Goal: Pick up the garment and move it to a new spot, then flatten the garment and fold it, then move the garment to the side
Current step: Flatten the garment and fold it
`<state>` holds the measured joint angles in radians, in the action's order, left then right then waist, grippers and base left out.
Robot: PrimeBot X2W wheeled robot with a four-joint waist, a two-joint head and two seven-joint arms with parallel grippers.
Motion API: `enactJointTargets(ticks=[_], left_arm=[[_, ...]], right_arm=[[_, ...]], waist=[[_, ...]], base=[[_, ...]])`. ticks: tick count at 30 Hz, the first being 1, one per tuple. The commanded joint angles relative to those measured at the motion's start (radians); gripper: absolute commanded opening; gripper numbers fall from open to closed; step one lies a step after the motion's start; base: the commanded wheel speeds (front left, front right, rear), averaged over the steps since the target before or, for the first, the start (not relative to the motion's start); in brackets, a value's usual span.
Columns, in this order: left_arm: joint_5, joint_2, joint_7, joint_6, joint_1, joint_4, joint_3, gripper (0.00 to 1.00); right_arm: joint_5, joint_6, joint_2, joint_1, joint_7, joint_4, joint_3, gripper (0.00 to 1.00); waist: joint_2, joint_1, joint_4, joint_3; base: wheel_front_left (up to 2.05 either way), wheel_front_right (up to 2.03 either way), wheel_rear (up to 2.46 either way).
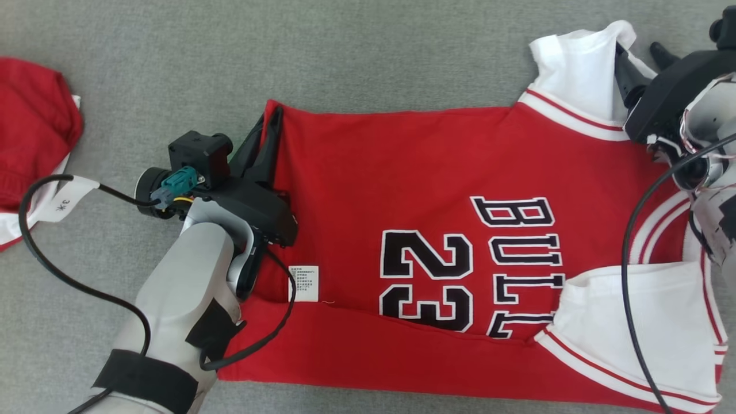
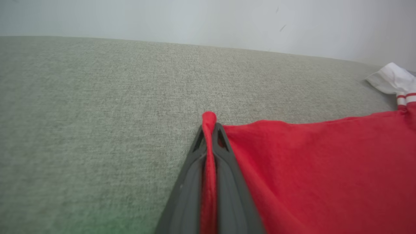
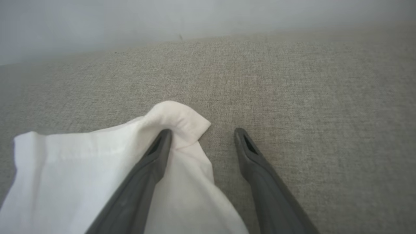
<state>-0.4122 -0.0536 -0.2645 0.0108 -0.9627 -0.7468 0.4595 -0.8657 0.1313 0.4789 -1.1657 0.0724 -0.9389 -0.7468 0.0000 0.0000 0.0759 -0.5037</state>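
Note:
The garment is a red jersey (image 1: 402,184) with white sleeves and black "BULLS 23" lettering, spread on the grey surface with its near edge folded over. My left gripper (image 1: 269,123) is shut on the jersey's far left corner; in the left wrist view the red cloth (image 2: 325,175) is pinched between the closed fingers (image 2: 191,175) of that gripper (image 2: 209,130). My right gripper (image 1: 641,63) is open at the far white sleeve (image 1: 581,69). In the right wrist view the sleeve (image 3: 81,169) drapes over one finger of the gripper (image 3: 203,136) while the other finger (image 3: 260,175) stands apart over bare surface.
A second red garment (image 1: 31,132) with white trim lies bunched at the left edge. The grey fabric surface (image 1: 172,57) stretches beyond the jersey to a pale wall (image 2: 195,19). A black cable (image 1: 34,241) loops beside my left forearm.

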Motion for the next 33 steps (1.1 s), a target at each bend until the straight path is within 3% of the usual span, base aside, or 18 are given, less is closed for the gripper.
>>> enactJointTargets(ticks=[1, 4, 8, 11, 15, 26, 27, 28, 30, 33], left_arm=[[-0.016, 0.005, 0.0, 0.007, 0.008, -0.011, 0.015, 0.0], [-0.023, 0.005, 0.001, 0.018, -0.004, -0.006, 0.033, 0.0], [-0.033, 0.004, 0.001, 0.028, -0.007, 0.0, 0.047, 0.0], [-0.037, 0.005, 0.001, 0.029, -0.005, 0.005, 0.054, 0.0], [-0.031, 0.008, 0.001, 0.031, 0.007, 0.013, 0.056, 0.0], [-0.048, 0.008, 0.001, 0.029, 0.014, 0.014, 0.076, 0.0], [-0.051, 0.008, 0.001, 0.03, 0.012, 0.014, 0.077, 0.0], [-0.054, 0.007, 0.001, 0.032, 0.01, 0.014, 0.076, 0.0], [-0.055, 0.006, 0.001, 0.035, 0.006, 0.013, 0.076, 0.0], [-0.05, 0.007, 0.001, 0.033, -0.001, 0.014, 0.071, 0.0]], right_arm=[[-0.011, -0.001, 0.001, -0.011, -0.002, -0.008, -0.013, 1.0], [-0.027, -0.001, 0.0, -0.032, -0.012, -0.023, -0.029, 0.98], [-0.042, -0.001, -0.002, -0.055, -0.038, -0.016, -0.057, 0.87], [-0.051, -0.001, 0.006, -0.079, -0.09, -0.016, -0.066, 1.0], [-0.062, -0.001, -0.002, -0.085, -0.15, -0.01, -0.092, 1.0], [-0.081, -0.001, -0.021, -0.109, -0.083, -0.102, -0.187, 0.98], [-0.082, -0.001, -0.026, -0.108, -0.077, -0.103, -0.196, 0.86], [-0.086, -0.001, -0.029, -0.107, -0.076, -0.101, -0.202, 0.37], [-0.089, -0.001, -0.027, -0.124, -0.1, -0.096, -0.208, 0.0], [-0.096, -0.001, -0.019, -0.146, -0.165, -0.097, -0.213, 0.0]], waist=[[0.0, 0.0, 0.012, -0.013], [0.0, 0.0, 0.019, -0.025], [0.0, 0.0, 0.021, -0.037], [0.0, 0.0, 0.017, -0.039], [0.0, 0.0, 0.01, -0.032], [0.0, 0.0, 0.023, -0.033], [0.0, 0.0, 0.025, -0.034], [0.0, 0.0, 0.026, -0.035], [0.0, 0.0, 0.026, -0.037], [0.0, 0.0, 0.019, -0.033]], base=[[0.0, 0.0, 0.0], [0.0, 0.0, 0.0], [0.0, 0.0, 0.0], [0.0, 0.0, 0.0], [0.0, 0.0, 0.0], [0.0, 0.0, 0.0], [0.0, 0.0, 0.0], [0.0, 0.0, 0.0], [0.0, 0.0, 0.0], [0.0, 0.0, 0.0]])
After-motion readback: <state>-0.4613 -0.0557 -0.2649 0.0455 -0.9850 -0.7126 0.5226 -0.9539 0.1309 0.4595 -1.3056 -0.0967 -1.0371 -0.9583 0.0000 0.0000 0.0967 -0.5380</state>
